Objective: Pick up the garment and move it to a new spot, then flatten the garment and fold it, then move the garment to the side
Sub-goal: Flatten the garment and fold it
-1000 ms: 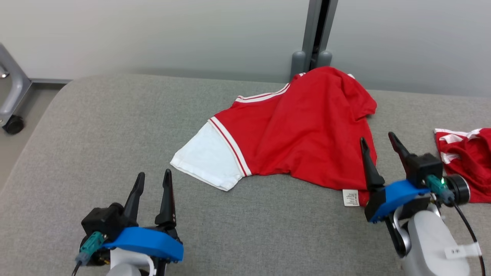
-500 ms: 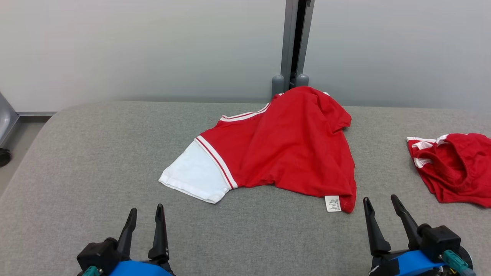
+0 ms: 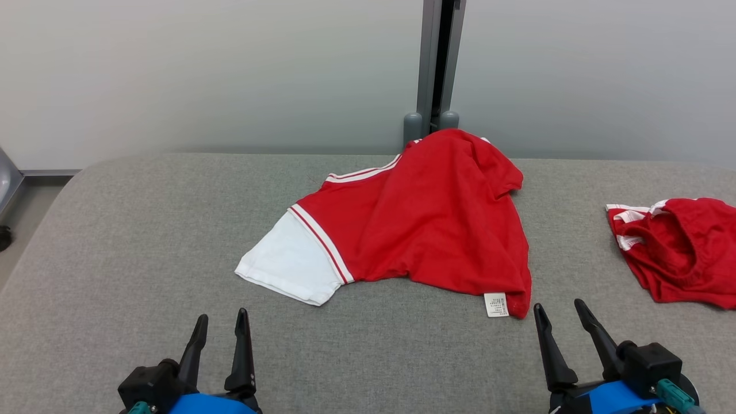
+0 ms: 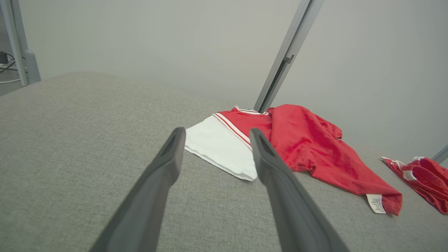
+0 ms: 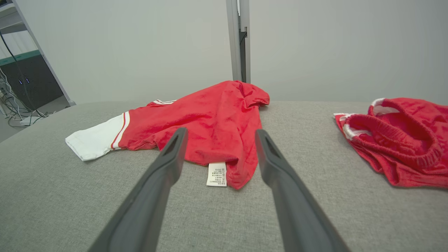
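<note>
We see the shirt (image 3: pixel 425 224) lying rumpled on the grey pad (image 3: pixel 144 230), toward its far edge, with the white sleeve on our left and the tag (image 3: pixel 495 305) at the near right corner. Our left gripper (image 3: pixel 222 314) and right gripper (image 3: pixel 558 303) both stand wide and empty, clear of the cloth, the right one near the tag. Another red garment (image 3: pixel 678 247) lies well apart on the right.

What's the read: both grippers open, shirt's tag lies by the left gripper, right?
Wrong side. Both grippers are open, but the shirt's tag lies by the right gripper, not the left gripper, as the head view shows.
</note>
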{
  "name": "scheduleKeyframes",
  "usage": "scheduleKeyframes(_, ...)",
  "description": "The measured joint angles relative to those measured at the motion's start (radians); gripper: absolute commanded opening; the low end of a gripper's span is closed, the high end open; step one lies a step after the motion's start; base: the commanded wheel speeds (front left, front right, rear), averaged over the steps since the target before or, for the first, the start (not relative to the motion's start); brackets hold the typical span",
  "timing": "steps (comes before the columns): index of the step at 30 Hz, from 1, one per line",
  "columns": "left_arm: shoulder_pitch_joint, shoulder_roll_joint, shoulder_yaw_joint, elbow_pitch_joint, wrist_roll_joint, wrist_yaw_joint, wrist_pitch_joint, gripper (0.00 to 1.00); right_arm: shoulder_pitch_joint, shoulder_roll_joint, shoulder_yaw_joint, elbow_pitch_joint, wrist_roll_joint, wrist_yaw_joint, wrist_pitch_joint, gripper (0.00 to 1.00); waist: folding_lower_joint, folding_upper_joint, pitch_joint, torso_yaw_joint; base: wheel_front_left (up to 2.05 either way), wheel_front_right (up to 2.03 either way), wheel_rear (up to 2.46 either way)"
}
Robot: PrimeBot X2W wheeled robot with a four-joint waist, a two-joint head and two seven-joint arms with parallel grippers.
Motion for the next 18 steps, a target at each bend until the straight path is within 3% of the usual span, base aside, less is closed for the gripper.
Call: scheduleKeyframes(18,-0.013,0.016,-0.005,-0.006,0.0,0.009,0.012,1.0,-0.007,0.0,0.003,-0.002,-0.002,0.0,0.009,1.0,0.0001,0.0,0.036,0.0,0.0,0.0,0.0)
